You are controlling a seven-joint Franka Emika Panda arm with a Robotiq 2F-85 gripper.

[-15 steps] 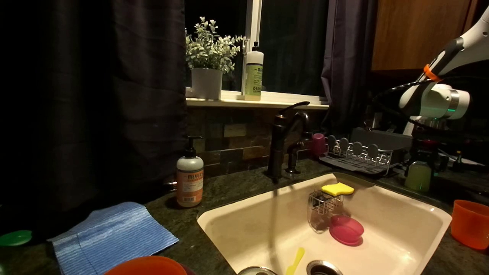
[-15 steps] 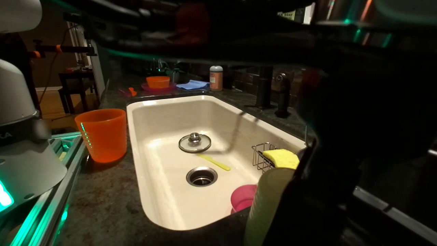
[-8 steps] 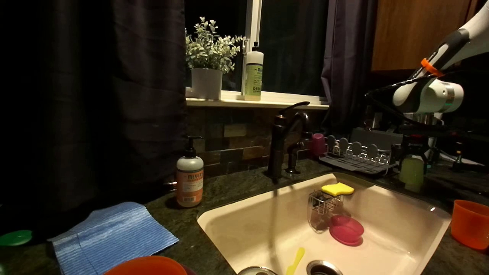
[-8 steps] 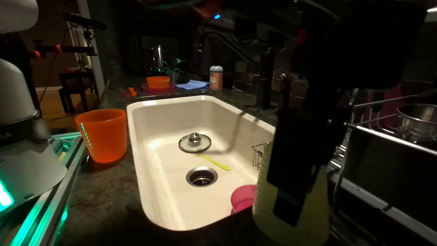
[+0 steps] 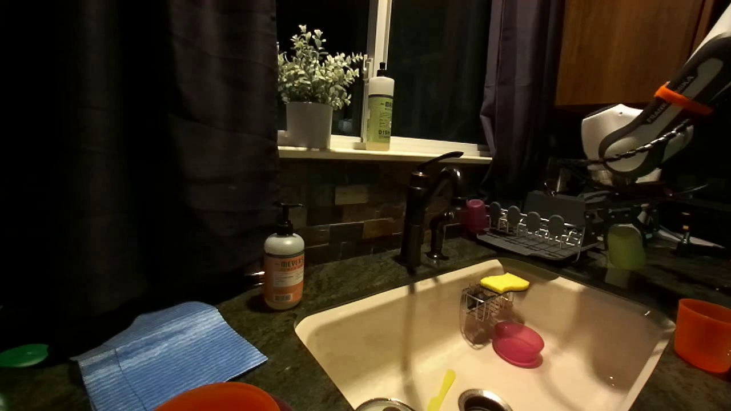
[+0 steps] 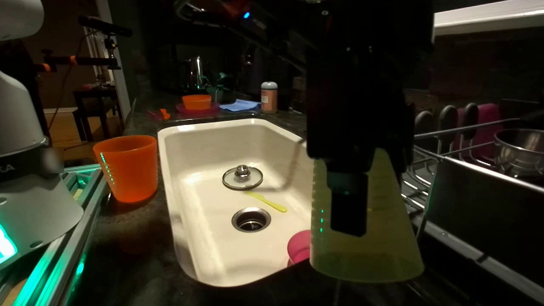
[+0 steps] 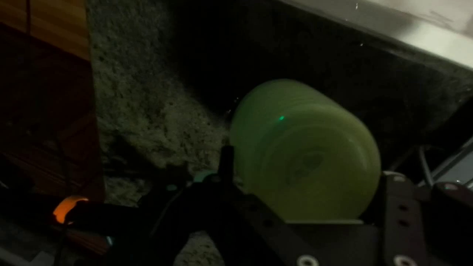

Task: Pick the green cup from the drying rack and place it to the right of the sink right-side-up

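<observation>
The pale green cup (image 5: 626,246) is upside down and slightly tilted, wide mouth downward, over the dark counter between the sink (image 5: 365,331) and the drying rack (image 5: 537,244). In an exterior view the cup (image 6: 382,255) appears raised off the counter at the near end of the sink (image 6: 170,191), with the rack (image 6: 467,153) to its right. My gripper (image 6: 357,199) is shut on it; one finger lies across its near side, the far one is mostly hidden. In the wrist view the cup's base (image 7: 310,147) faces the camera, between the fingers of the gripper (image 7: 311,168).
An orange cup (image 6: 127,170) stands on the counter beside the sink. A pink bowl (image 5: 517,342), a yellow sponge (image 5: 505,282) in a wire caddy and a pot lid (image 6: 242,180) are in the sink. The dark faucet (image 5: 416,222) stands behind it. The rack holds a steel pot (image 6: 520,148).
The arm has turned and the cup has moved with the gripper, upward and tilting a little. The drying rack, blocked by the arm in an exterior view a second ago, now shows.
</observation>
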